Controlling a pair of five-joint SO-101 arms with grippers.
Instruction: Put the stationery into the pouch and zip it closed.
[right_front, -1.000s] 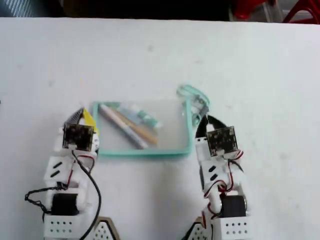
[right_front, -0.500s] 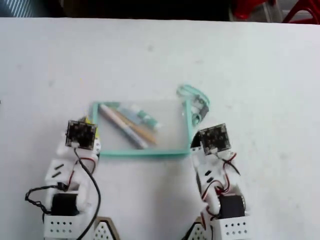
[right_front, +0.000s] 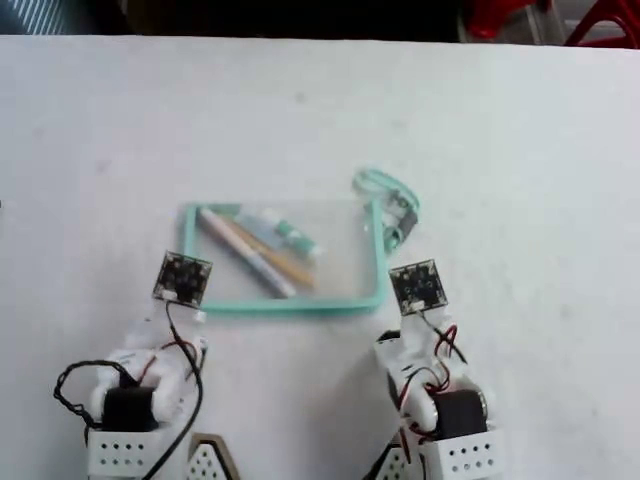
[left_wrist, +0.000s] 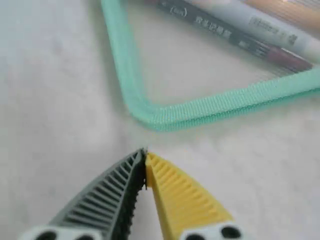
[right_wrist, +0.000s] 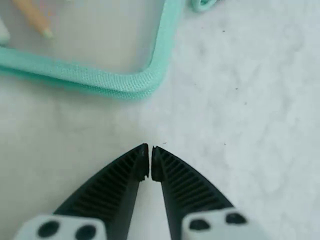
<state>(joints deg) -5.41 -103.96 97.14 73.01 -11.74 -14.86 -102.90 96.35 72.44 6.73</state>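
Observation:
The clear pouch (right_front: 340, 255) with a teal border lies flat mid-table, with pens and other stationery (right_front: 258, 249) inside it. Its teal strap and zip pull (right_front: 392, 205) lie at its far right corner. My left gripper (left_wrist: 145, 155) is shut and empty, just off the pouch's near left corner (left_wrist: 150, 116). Pens (left_wrist: 240, 27) show through the clear wall there. My right gripper (right_wrist: 150, 151) is shut and empty on the bare table, a short way from the pouch's near right corner (right_wrist: 145, 82). In the high view both arms sit drawn back near the front edge.
The white table (right_front: 520, 130) stretches bare behind and to both sides of the pouch. Arm bases and cables (right_front: 120, 400) stand at the front edge. Dark room and red objects (right_front: 500, 15) lie beyond the far edge.
Both arms have pulled back from the pouch's sides toward the front edge. The pouch and its contents have not moved.

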